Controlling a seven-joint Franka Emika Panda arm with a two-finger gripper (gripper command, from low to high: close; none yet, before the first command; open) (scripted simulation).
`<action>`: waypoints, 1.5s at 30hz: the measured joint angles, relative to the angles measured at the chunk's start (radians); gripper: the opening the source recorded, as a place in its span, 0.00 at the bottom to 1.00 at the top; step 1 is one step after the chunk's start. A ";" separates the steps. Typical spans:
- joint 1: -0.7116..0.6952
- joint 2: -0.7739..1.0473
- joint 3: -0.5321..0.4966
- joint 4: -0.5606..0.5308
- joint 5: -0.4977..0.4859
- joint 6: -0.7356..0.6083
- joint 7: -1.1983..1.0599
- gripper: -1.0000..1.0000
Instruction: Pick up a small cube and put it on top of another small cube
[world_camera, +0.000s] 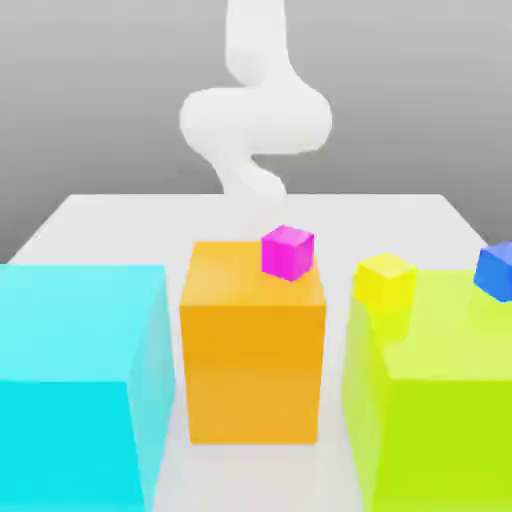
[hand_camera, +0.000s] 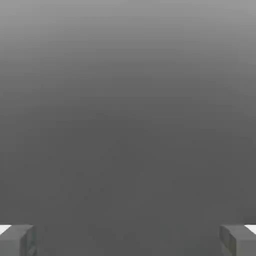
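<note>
Approach step: my pincer (hand_camera: 128, 240) hangs empty, fingers wide apart; next I must descend over the pink cube (world_camera: 288, 251) and clamp it.

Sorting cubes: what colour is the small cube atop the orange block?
Magenta small cube, clearest in the exterior view.

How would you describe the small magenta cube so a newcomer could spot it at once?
Start at the large orange block standing mid-table between the big cyan block and the lime-green block. On its top, at the far corner toward the exterior view's right, sits the small magenta cube. The small yellow cube and small blue cube sit on the lime-green block.
</note>
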 joint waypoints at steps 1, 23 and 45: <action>0.014 0.032 0.017 0.002 0.005 0.003 0.002 0.50; 0.382 0.841 0.564 -0.009 -0.381 0.084 0.465 0.50; 0.302 0.861 0.405 -0.576 -0.256 0.659 1.090 0.50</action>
